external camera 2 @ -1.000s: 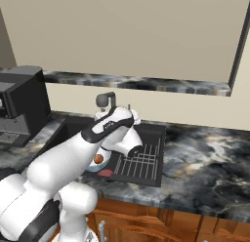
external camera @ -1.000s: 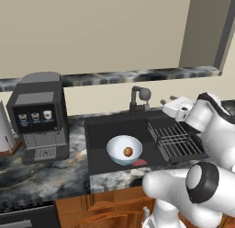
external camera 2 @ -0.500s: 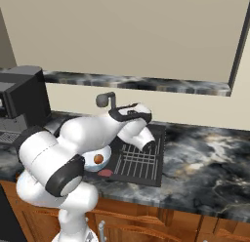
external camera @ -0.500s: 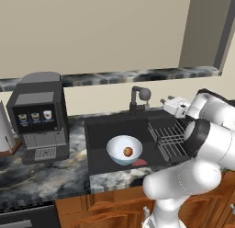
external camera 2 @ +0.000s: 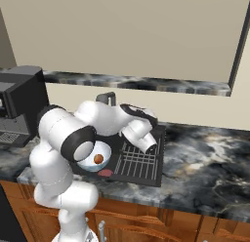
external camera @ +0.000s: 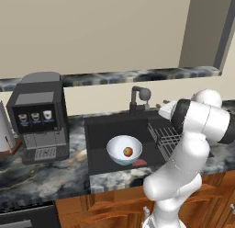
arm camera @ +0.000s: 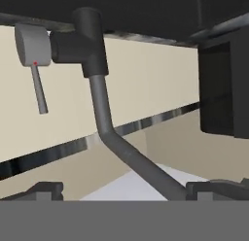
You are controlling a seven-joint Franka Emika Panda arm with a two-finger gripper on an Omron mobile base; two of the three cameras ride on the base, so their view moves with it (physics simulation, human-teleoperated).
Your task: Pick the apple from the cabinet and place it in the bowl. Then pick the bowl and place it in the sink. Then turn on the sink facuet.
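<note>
The apple [external camera: 128, 151] sits in the bowl [external camera: 124, 149], which rests inside the sink [external camera: 103, 130]. Only the sink facuet [external camera: 139, 97] is left: the open, empty claw [arm camera: 124, 189] points at it from beside the sink.

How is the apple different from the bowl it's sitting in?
The apple is tiny and orange-red; the bowl is much wider and white with a pale blue tint. The apple is a solid ball, while the bowl is open and hollow, holding the apple inside. Both are round and sit in the black sink.
</note>
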